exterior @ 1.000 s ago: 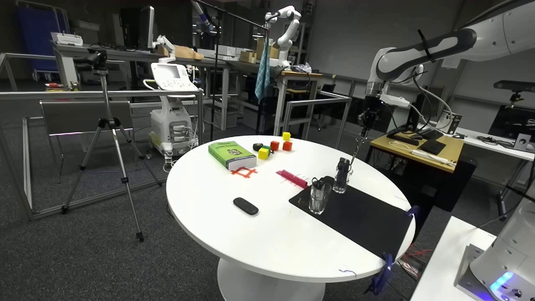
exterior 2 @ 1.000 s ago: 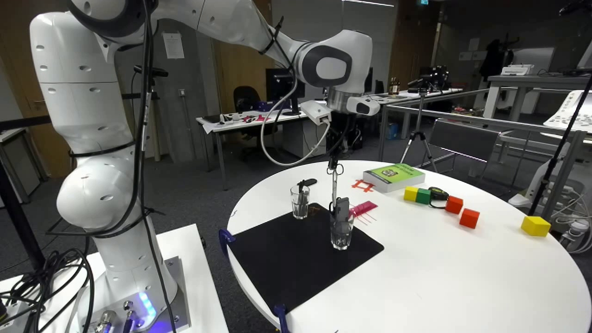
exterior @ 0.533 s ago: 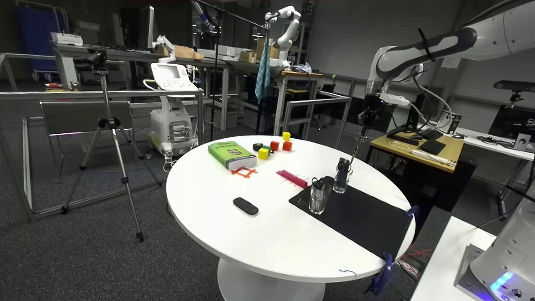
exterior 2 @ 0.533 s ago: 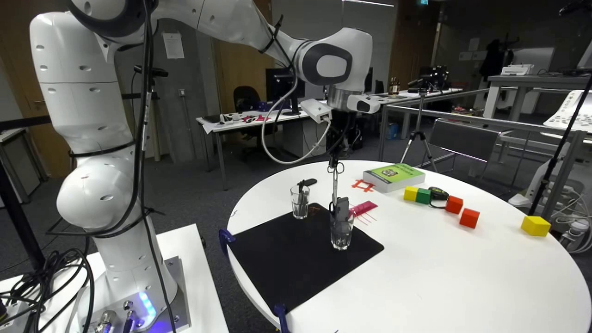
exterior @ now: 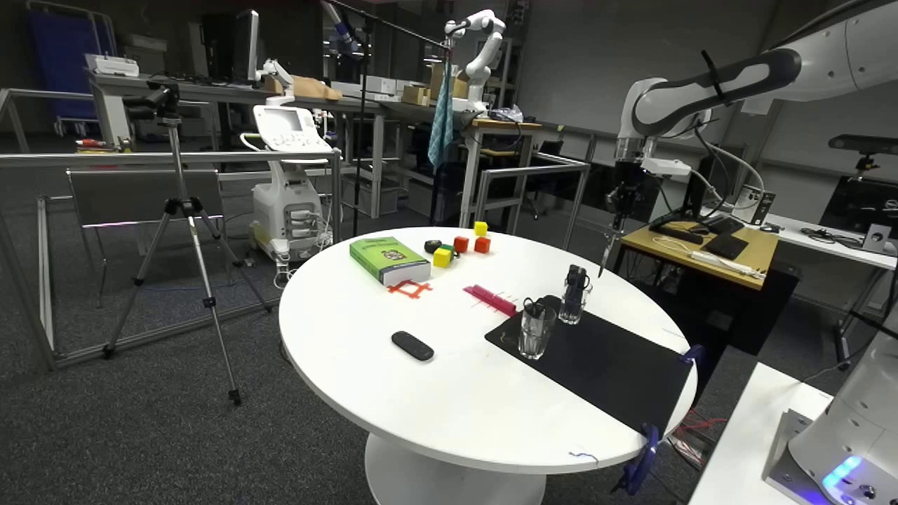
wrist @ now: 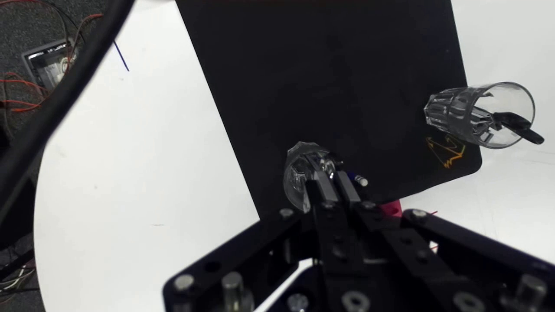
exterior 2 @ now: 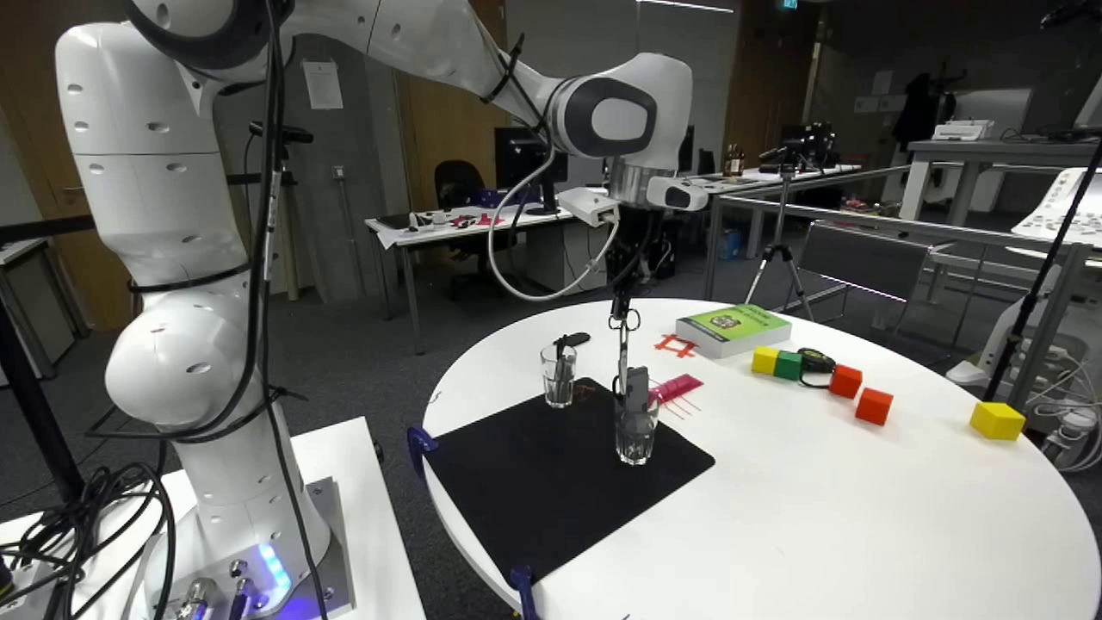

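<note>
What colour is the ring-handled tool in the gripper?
Silvery, like bare metal. The ring-handled tool shows best in an exterior view.

Dim lab. Dark grey carpet floor (exterior: 140, 435), plain grey wall (exterior: 596, 63) at back. Round white desk (exterior: 351, 330) on white pedestal (exterior: 449, 480). Beyond it, metal railing (exterior: 105, 159), wood-topped table (exterior: 758, 242). In an exterior view: 1 black office chair (exterior 2: 458, 185), brown wood panels (exterior 2: 443, 129), paper sheet (exterior 2: 323, 84) on wall, 1 ceiling strip light (exterior 2: 684, 5).

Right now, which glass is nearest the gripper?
The glass with the chunky grey thing: the wrist view shows it by the gripper, the other glass well away.
</note>
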`<state>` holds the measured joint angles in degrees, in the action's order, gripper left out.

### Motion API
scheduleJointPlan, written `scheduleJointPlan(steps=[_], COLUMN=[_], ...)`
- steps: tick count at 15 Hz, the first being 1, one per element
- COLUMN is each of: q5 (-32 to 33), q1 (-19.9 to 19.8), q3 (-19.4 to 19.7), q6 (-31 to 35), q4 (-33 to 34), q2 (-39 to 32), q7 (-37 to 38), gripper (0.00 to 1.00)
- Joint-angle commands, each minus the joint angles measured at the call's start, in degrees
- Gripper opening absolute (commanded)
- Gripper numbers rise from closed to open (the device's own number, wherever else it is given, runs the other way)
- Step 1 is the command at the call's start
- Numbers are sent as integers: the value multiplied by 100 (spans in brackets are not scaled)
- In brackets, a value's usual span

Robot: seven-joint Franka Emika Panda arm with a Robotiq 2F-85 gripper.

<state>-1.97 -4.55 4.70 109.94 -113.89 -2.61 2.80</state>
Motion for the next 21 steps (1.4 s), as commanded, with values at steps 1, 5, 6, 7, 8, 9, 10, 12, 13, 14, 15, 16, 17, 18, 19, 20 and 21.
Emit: scheduleJointPlan(steps=[1,5,6,7,8,9,10,12,13,14,15,16,17,18,19,20,21], q5=[168,30,18,36,48,40,35,19,-4,-32,-94,-130,-172,-200,-237,-271,-316], q1=[-22,-38,-41,-41,-43,-45,-48,-53,-56,-60,-66,-69,-71,-71,-75,-78,-82], q3=[24,35,38,39,41,44,48,52,53,52,47,43,37,32,30,28,25], q6=[-130,68,112,148,188,227,282,395,457,515,577,621,615,606,609,611,606], q4=[226,222,222,221,224,230,237,252,259,276,289,293,321,344,359,379,403], q2=[-92,-142,-157,-170,-190,-216,-258,-346,-393,-437,-481,-512,-546,-573,-596,-616,-640], q7=[11,-109,-126,-125,-123,-125,-122,-148,-172,-194,-234,-249,-261,-270,-290,-309,-342], gripper=[1,1,1,1,1,1,1,1,1,1,1,1,1,1,1,1,1])
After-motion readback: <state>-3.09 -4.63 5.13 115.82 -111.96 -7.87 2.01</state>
